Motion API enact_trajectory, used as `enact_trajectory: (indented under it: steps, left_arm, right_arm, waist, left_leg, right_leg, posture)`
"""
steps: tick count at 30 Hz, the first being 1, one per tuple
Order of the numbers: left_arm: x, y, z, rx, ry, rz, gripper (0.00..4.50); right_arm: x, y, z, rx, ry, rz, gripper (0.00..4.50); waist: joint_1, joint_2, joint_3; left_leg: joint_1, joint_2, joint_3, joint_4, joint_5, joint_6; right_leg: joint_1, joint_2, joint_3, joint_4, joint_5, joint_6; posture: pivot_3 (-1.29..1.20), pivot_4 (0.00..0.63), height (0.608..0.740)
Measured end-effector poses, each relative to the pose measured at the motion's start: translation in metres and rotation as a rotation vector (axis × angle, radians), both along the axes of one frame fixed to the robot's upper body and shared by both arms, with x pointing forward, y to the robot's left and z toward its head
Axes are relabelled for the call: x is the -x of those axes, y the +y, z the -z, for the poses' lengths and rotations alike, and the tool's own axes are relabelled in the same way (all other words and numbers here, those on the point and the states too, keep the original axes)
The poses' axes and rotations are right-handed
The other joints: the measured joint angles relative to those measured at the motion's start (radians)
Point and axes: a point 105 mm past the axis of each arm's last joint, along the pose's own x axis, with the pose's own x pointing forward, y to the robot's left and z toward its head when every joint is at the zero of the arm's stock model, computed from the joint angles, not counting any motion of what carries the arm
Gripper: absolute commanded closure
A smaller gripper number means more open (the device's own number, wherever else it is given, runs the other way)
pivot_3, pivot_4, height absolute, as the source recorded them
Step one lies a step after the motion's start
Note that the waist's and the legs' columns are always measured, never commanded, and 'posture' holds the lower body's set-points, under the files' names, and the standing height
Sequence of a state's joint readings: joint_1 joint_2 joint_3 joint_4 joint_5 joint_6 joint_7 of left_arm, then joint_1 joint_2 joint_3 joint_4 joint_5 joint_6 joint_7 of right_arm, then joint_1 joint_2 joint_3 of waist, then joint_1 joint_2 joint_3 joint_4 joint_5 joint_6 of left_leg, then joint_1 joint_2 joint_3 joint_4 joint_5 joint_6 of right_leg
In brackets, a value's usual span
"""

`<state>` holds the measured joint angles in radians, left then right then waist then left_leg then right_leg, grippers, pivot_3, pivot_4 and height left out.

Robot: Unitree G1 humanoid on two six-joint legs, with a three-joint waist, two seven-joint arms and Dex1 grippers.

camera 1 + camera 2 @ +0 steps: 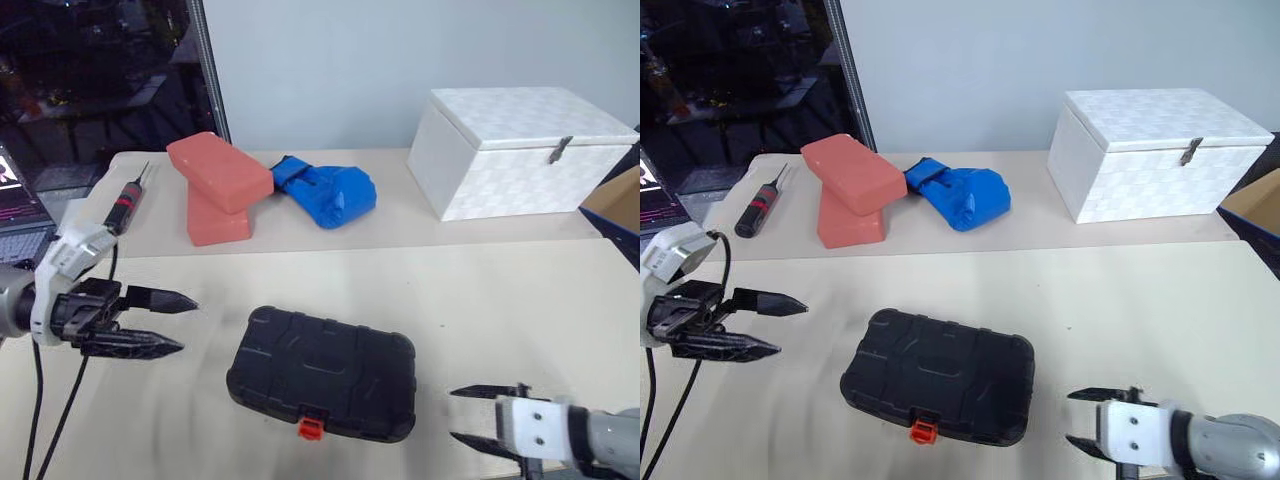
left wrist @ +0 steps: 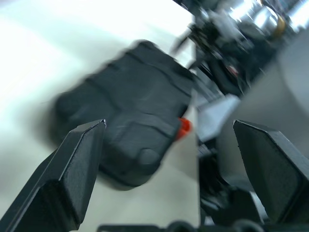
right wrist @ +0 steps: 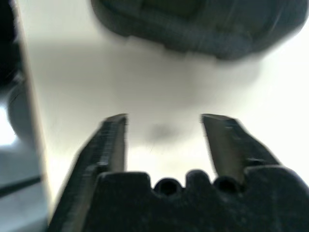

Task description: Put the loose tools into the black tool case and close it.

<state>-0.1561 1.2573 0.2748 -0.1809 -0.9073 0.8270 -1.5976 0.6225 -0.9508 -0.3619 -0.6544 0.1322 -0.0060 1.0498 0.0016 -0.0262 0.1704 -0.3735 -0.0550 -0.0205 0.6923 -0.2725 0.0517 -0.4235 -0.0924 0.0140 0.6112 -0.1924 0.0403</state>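
Lying shut on the beige table (image 1: 520, 290), the black textured plastic tool case (image 1: 322, 373) sat between the left gripper (image 1: 178, 322) and right gripper (image 1: 462, 414), both spread apart, touching neither.

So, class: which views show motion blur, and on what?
Left wrist view: the black tool case is smeared. Right wrist view: case and gripper fingers are soft-edged. Left eye view: the case and white box are sharp, with a faint smear beside the left gripper.

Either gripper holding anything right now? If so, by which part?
Nothing is held. The left gripper and right gripper are both open and empty, each off to its side of the closed black tool case.
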Motion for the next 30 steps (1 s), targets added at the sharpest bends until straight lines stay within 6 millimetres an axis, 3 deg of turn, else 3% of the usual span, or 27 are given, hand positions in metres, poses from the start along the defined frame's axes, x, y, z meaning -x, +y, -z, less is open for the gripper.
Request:
enact_trajectory:
  steps: [3, 4, 7, 11, 12, 16, 21, 30]
  left_arm:
    - [0.002, -0.009, 0.005, 0.011, -0.015, 0.051, 0.0]
    - [0.004, -0.013, 0.007, 0.006, -0.035, 0.078, 0.0]
    - [0.005, -0.023, 0.015, -0.003, -0.095, 0.132, 0.0]
    - [0.008, -0.035, 0.025, -0.01, -0.128, 0.17, 0.0]
    - [0.01, -0.039, 0.027, -0.009, -0.136, 0.189, 0.0]
    - [0.014, -0.047, 0.032, -0.024, -0.162, 0.233, 0.0]
    - [0.014, -0.049, 0.034, -0.054, -0.212, 0.255, 0.0]
    - [0.0, -0.06, 0.042, 0.005, -0.27, 0.102, 0.0]
  right_arm:
    - [0.013, 0.016, -0.011, -0.158, 0.144, 0.025, 1.47]
    - [0.022, 0.028, -0.015, -0.204, 0.196, -0.012, 2.02]
    - [0.04, 0.057, -0.017, -0.253, 0.315, -0.132, 2.9]
    - [0.042, 0.079, -0.004, -0.221, 0.342, -0.25, 4.3]
    - [0.04, 0.083, 0.002, -0.201, 0.343, -0.274, 4.48]
    - [0.031, 0.093, 0.019, -0.17, 0.332, -0.275, 4.48]
    - [-0.001, 0.112, 0.022, -0.312, 0.251, -0.114, 4.48]
    - [-0.126, 0.102, 0.002, -0.424, -0.083, 0.335, 4.48]
  waist:
    - [0.005, 0.0, 0.0]
    - [0.007, 0.0, 0.0]
    - [0.009, 0.0, 0.0]
    - [0.008, -0.003, 0.001]
    - [0.009, -0.004, 0.002]
    - [0.012, -0.003, 0.002]
    - [0.008, -0.004, 0.002]
    - [-0.004, -0.004, 0.002]
  left_leg:
    - [0.0, 0.003, -0.001, 0.0, 0.0, 0.0]
    - [0.0, 0.004, -0.001, 0.0, 0.0, 0.0]
    - [-0.001, 0.004, -0.001, 0.0, -0.001, -0.001]
    - [-0.002, 0.004, 0.001, 0.001, -0.001, -0.001]
    - [-0.002, 0.004, 0.001, 0.001, -0.001, -0.001]
    - [-0.005, 0.003, 0.001, 0.001, -0.001, -0.001]
    - [-0.011, 0.002, 0.001, 0.002, -0.001, -0.002]
    - [-0.009, 0.002, 0.003, 0.002, 0.003, -0.004]
  right_leg:
    - [0.0, 0.0, 0.0, 0.001, -0.001, -0.002]
    - [0.0, 0.0, 0.0, 0.001, -0.001, -0.003]
    - [0.0, -0.001, 0.0, 0.0, -0.001, -0.002]
    - [-0.001, -0.002, -0.003, -0.002, -0.001, -0.003]
    - [-0.001, -0.002, -0.004, -0.002, -0.001, -0.003]
    - [-0.005, -0.001, -0.004, -0.001, 0.0, -0.001]
    - [-0.011, 0.0, -0.003, 0.0, 0.008, -0.011]
    - [-0.012, 0.005, -0.003, 0.001, 0.009, -0.005]
  posture:
    - [0.0, 0.15, 0.74]
    - [0.0, 0.15, 0.74]
    - [0.0, 0.15, 0.74]
    - [0.0, 0.15, 0.74]
    - [0.0, 0.15, 0.74]
    - [0.0, 0.15, 0.74]
    - [0.0, 0.15, 0.74]
    - [0.0, 0.15, 0.74]
